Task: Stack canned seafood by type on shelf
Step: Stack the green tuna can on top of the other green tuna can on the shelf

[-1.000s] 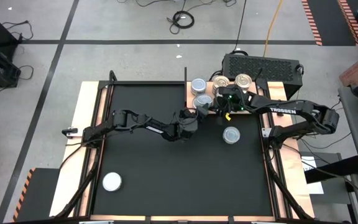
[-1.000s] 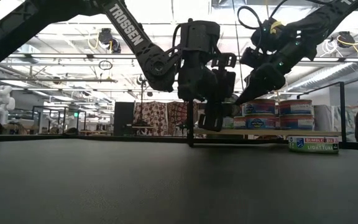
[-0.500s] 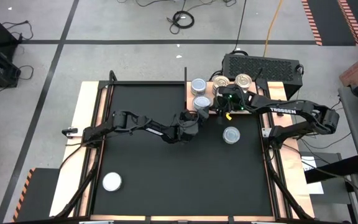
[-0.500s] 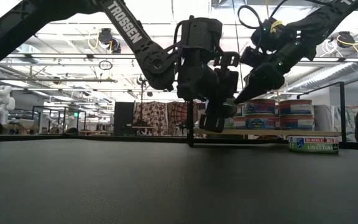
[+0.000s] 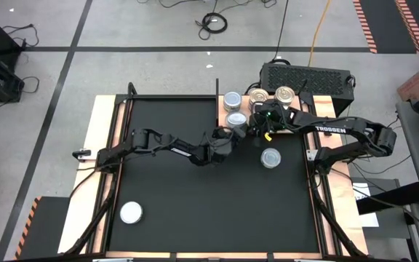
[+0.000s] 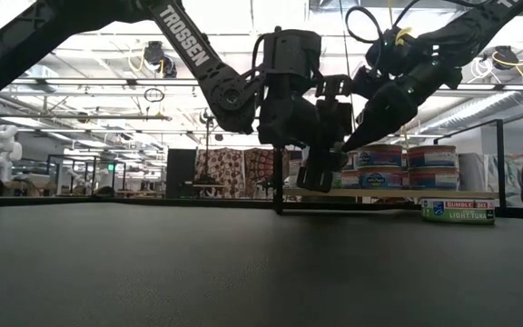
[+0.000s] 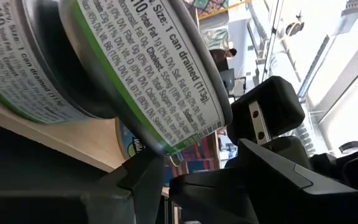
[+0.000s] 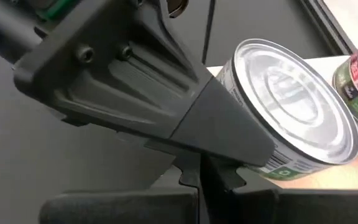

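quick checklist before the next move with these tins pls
1. Left tool at the shelf edge, by the front silver tin; whether it grips that tin: cannot tell.
2. Right tool shut, with its tip close beside that same tin: ok.
3. Room between the two tools: not ok, they crowd one spot.
4. Sorting on the shelf, with silver tops to one side and gold tops to the other: ok.
5. All tins shelved: not ok, one loose tin and a far tin lie on the mat.
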Controlling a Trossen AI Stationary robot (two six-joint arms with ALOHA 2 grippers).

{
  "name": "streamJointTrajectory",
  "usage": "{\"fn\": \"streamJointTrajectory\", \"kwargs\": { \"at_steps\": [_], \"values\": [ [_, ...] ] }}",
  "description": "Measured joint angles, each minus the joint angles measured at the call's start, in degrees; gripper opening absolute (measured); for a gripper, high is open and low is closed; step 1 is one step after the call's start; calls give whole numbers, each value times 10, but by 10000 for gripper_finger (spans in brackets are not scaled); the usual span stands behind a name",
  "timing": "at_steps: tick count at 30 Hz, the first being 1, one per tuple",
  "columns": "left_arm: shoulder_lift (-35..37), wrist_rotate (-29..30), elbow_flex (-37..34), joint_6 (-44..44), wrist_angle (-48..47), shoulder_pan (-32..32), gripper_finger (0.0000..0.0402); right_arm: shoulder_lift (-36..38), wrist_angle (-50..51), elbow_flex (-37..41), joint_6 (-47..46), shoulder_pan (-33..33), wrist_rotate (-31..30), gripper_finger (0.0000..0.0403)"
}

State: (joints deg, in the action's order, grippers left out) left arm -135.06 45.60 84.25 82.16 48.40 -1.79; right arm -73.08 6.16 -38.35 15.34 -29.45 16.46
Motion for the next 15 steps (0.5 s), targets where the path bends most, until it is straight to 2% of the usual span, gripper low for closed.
{"fn": "streamJointTrajectory", "kwargs": {
  "at_steps": [10, 15],
  "values": [
    [0, -13, 0, 16, -6, -4, 201, 0, -3, 0, -13, -1, -13, 0],
    [0, -31, 0, 21, -14, -4, 201, 0, 2, 1, 13, -3, -14, 0]
  ]
}}
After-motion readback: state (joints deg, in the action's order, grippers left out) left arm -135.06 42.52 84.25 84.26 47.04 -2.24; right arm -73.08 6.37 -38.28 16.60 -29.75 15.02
